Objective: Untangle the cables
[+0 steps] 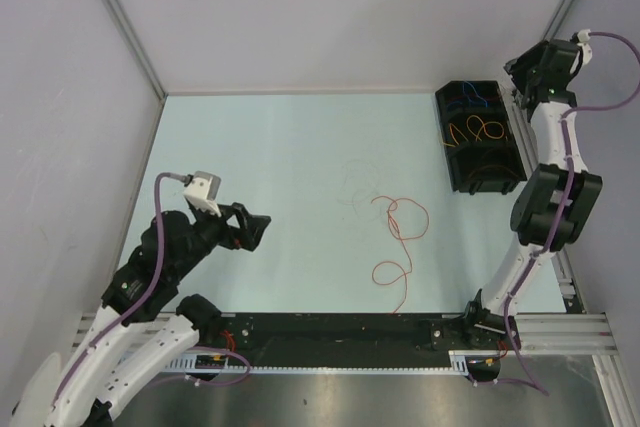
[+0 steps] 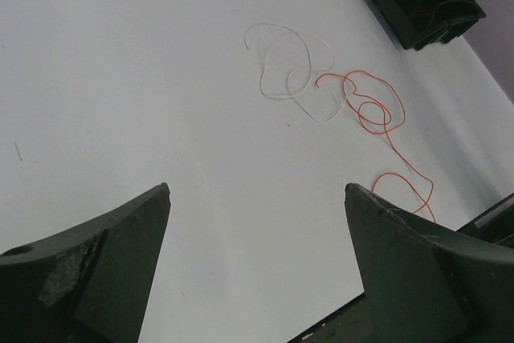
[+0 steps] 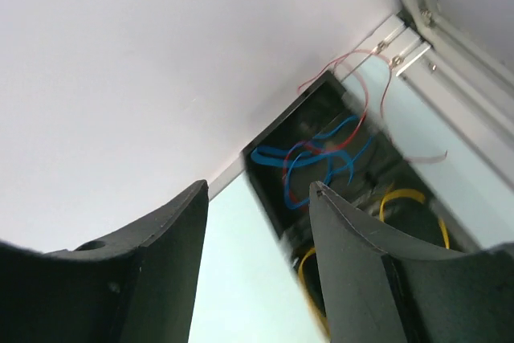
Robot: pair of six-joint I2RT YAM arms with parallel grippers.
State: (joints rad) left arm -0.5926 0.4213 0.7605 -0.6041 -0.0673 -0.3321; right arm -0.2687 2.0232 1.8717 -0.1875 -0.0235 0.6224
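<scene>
An orange-red cable lies in loose curls on the table, right of centre. A pale, whitish cable lies just beyond it; in the left wrist view the white cable and the orange-red cable overlap. Blue, red and yellow cables lie in a black bin at the back right. My left gripper is open and empty, left of the table cables, also seen in its wrist view. My right gripper is open and empty, raised by the bin's far end.
Grey enclosure walls stand at the back and sides. An aluminium rail runs along the right edge. A black strip crosses the near edge between the arm bases.
</scene>
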